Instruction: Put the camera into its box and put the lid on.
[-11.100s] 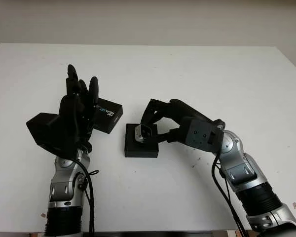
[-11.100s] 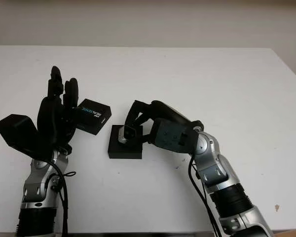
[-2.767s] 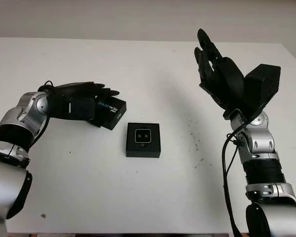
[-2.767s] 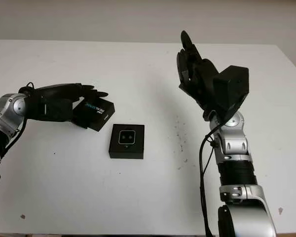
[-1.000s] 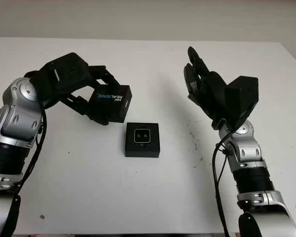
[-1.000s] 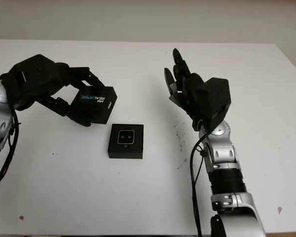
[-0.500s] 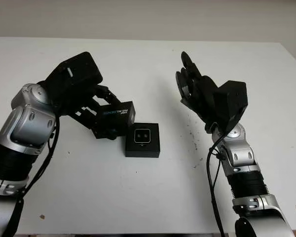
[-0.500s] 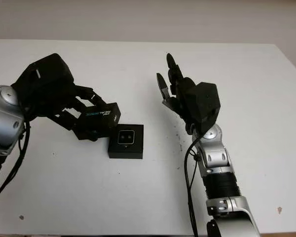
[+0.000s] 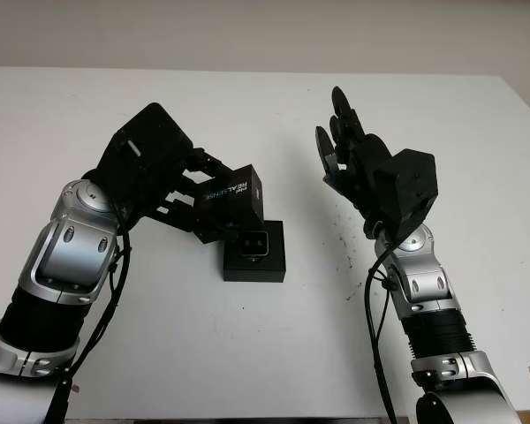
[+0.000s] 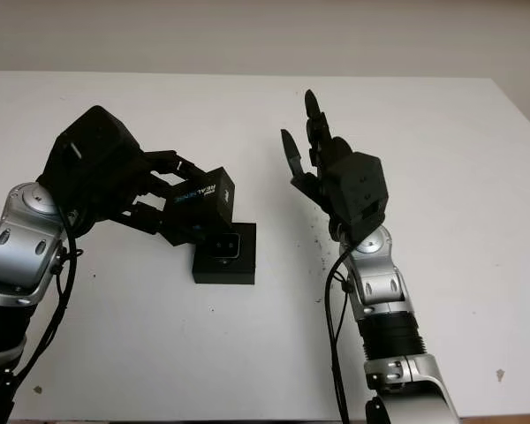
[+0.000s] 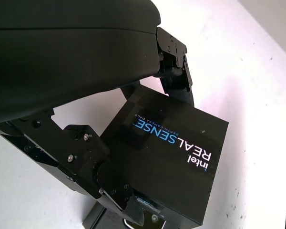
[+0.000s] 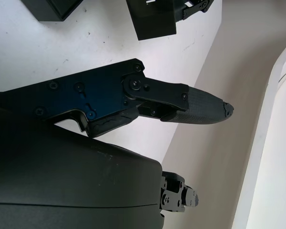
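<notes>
Since half a second ago the left robot hand (image 9: 172, 190) has carried the lid (image 9: 228, 204) rightward and a little higher, so that its lower right corner now overlaps the far-left part of the box (image 9: 265, 261), where before the lid sat just beside the box's left side. The left robot hand, coming in over the left half of the desk (image 9: 247, 353), is clamped on the lid, with fingers (image 11: 174, 59) pressed against one side and another finger (image 11: 86, 157) against the opposite side (the wrist view shows the white and blue "intel REALSENSE" lettering on its black top face). The lid is tilted and held above the desk, not yet seated on the box. The box lies flat near the middle of the desk, and the camera (image 9: 254, 243) sits inside it, its silver face partly visible just past the lid's edge. Farther right, the right robot hand (image 9: 358, 163) is raised above the right half of the desk, well apart from the box, open and holding nothing, its palm turned toward the box.
</notes>
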